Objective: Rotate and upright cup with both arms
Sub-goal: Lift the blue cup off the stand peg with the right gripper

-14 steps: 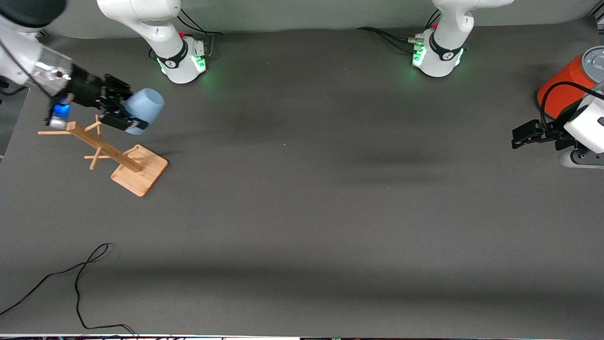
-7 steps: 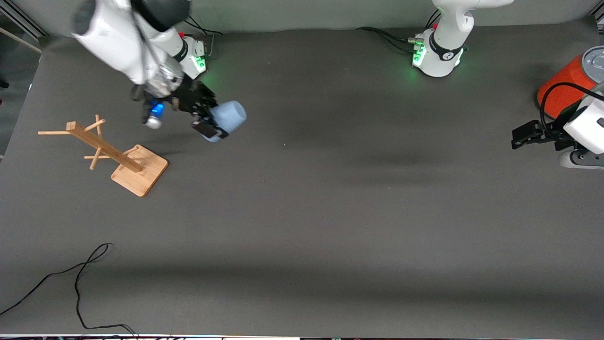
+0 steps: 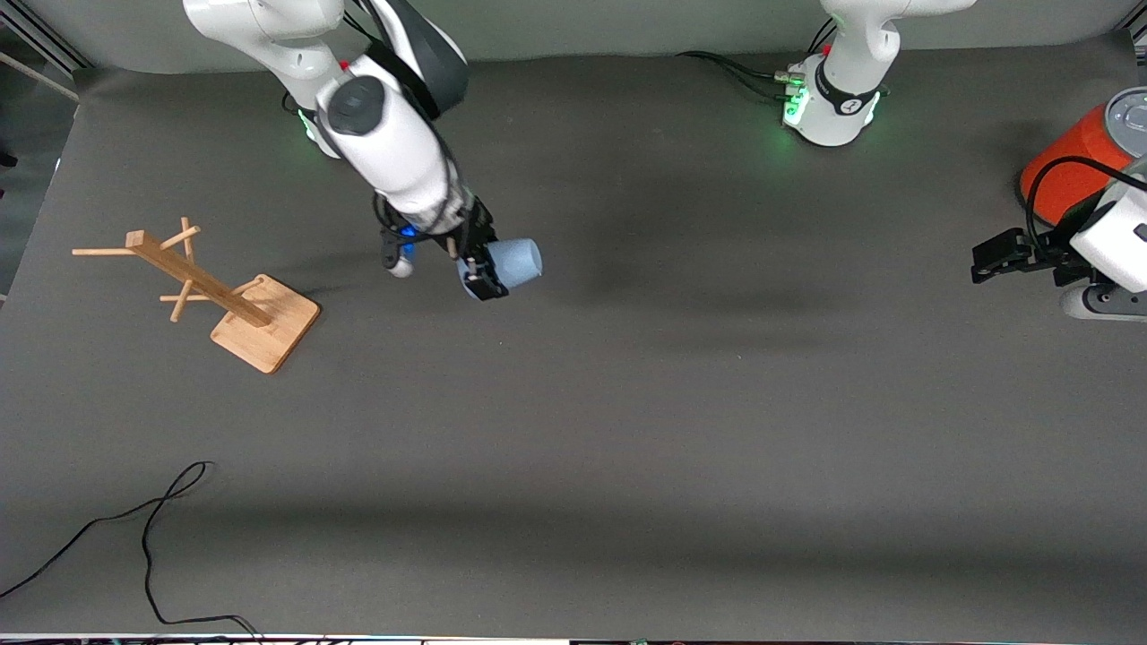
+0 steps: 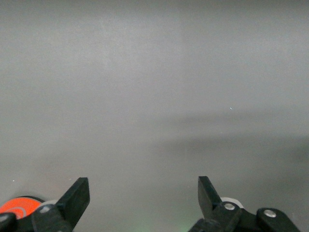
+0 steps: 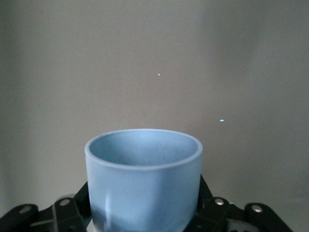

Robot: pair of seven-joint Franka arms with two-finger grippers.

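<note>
The pale-blue cup hangs on its side above the table, its closed base turned toward the left arm's end. My right gripper is shut on the cup's sides nearer the rim. In the right wrist view the cup fills the space between the black fingers, with its hollow mouth turned toward the camera. My left gripper waits at the left arm's end of the table beside the orange-red can, open. In the left wrist view my left gripper has nothing between its fingers.
A wooden peg rack stands toward the right arm's end of the table. The orange-red can with a grey lid sits at the left arm's end and shows in the left wrist view as the can. A black cable lies near the front edge.
The right arm swung from above the peg rack toward the middle of the table, carrying the cup with it. The left arm stayed still.
</note>
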